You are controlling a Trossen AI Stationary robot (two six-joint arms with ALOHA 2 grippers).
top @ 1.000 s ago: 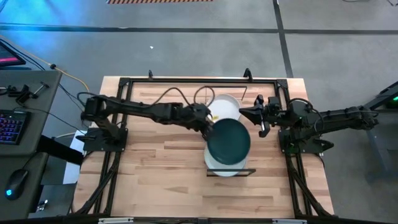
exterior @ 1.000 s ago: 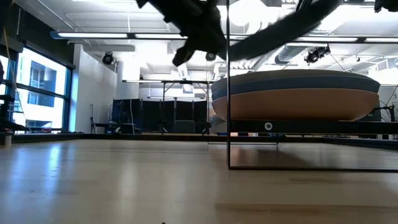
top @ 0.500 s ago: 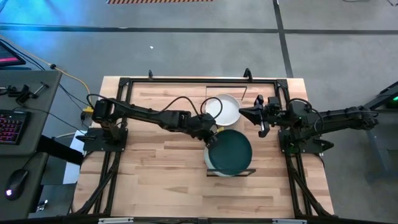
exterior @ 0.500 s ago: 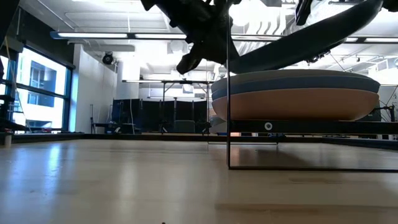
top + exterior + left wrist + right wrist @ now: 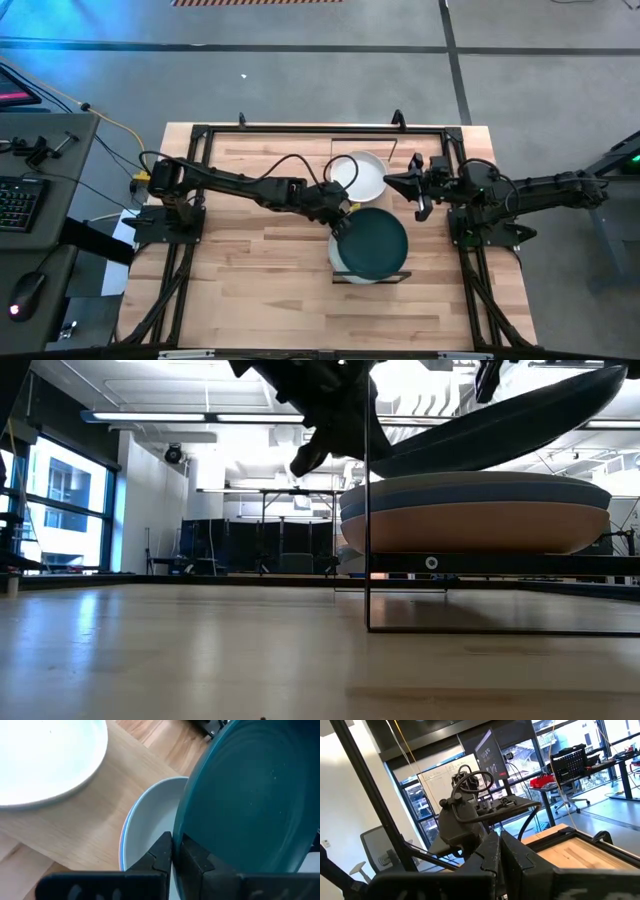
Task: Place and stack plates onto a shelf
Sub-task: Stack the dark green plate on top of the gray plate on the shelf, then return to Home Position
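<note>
My left gripper (image 5: 341, 223) (image 5: 338, 422) is shut on the dark teal plate (image 5: 373, 243) (image 5: 505, 422) (image 5: 250, 795). That plate hangs tilted above a stack of plates (image 5: 475, 512) (image 5: 150, 825): pale on top, then blue, then pink. The stack rests on the near end of the light-wood shelf (image 5: 85, 832) (image 5: 500, 563). A white plate (image 5: 361, 175) (image 5: 45, 760) lies on the shelf's far part. My right gripper (image 5: 417, 186) (image 5: 497, 852) is shut and hovers right of the white plate, holding nothing. My left gripper pinches the teal plate's rim (image 5: 178, 831) on the plate's left side, between its two fingers (image 5: 161, 854). It comes from the table's left, slanting down. The plate is lifted clear and tilted, with the held edge low and the right edge high above the stack.
Thin black frame rods (image 5: 367, 510) stand at the shelf's end beside the stack. A black frame rail (image 5: 300, 128) runs along the table's far edge. Bare butcher-block tabletop (image 5: 260, 280) lies left of and nearer than the shelf.
My left gripper has carried the teal plate toward the table's near edge, from partly over the white plate to over the stack. The plate has come down a little and lies flatter. The right arm has kept still.
</note>
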